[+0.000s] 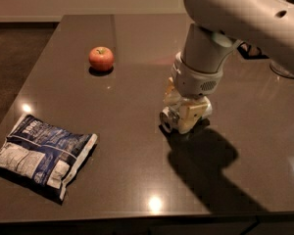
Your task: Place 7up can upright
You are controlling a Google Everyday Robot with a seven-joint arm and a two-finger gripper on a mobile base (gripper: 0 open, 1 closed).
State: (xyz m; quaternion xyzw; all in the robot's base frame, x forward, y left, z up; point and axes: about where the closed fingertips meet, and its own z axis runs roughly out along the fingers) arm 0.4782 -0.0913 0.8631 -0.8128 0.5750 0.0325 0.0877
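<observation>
The 7up can (167, 119) is a small silver can lying on its side on the dark table (112, 146), its round end facing front left. My gripper (179, 109) has come down from above right and straddles the can. One tan finger (190, 118) is at the can's near side and the other finger (169, 89) sits behind it. The jaws are still closing on the can, which rests on the table top. Most of the can's body is hidden by the fingers and wrist.
A red apple (101, 58) sits at the back left. A blue and white chip bag (39, 154) lies at the front left near the table's edge. Some objects (284, 67) stand at the far right edge, partly hidden by my arm.
</observation>
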